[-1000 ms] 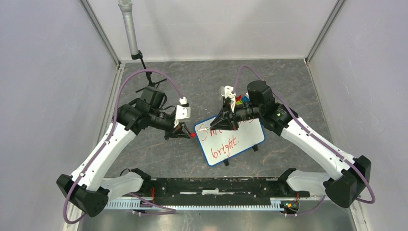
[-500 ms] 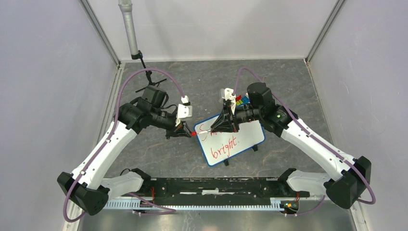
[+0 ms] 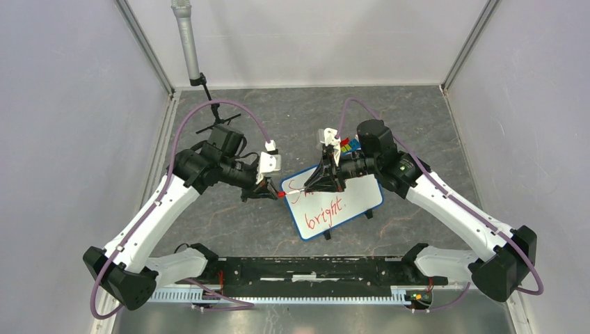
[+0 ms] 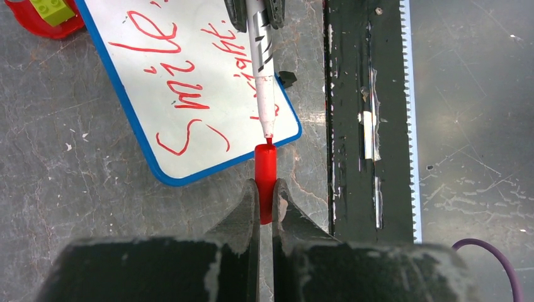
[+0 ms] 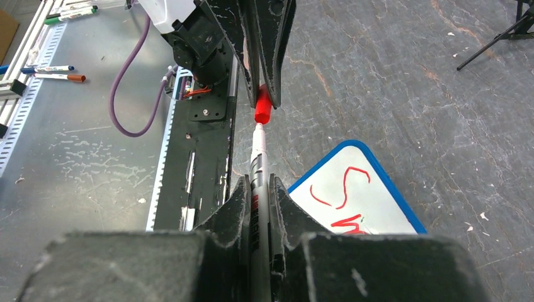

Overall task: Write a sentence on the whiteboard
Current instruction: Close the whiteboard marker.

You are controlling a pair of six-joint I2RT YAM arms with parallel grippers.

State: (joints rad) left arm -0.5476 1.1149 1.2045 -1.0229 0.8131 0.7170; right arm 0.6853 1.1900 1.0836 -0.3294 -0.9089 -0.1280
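Cap (image 4: 265,165) and marker (image 4: 262,88) meet nose to mouth, and that line is what matters now. My left gripper (image 4: 265,189) is clamped on the red cap, whose open end faces my right gripper (image 5: 258,185), itself clenched round the marker's barrel. The marker's long axis runs almost straight into the cap's, with the tip right at the mouth; I cannot tell whether it is inside yet. The whiteboard (image 3: 362,197) stands on the table just below, its left corner beneath the cap, the sentence (image 3: 325,212) in red across it. I judge the writing finished, so the next push should go straight along that shared axis
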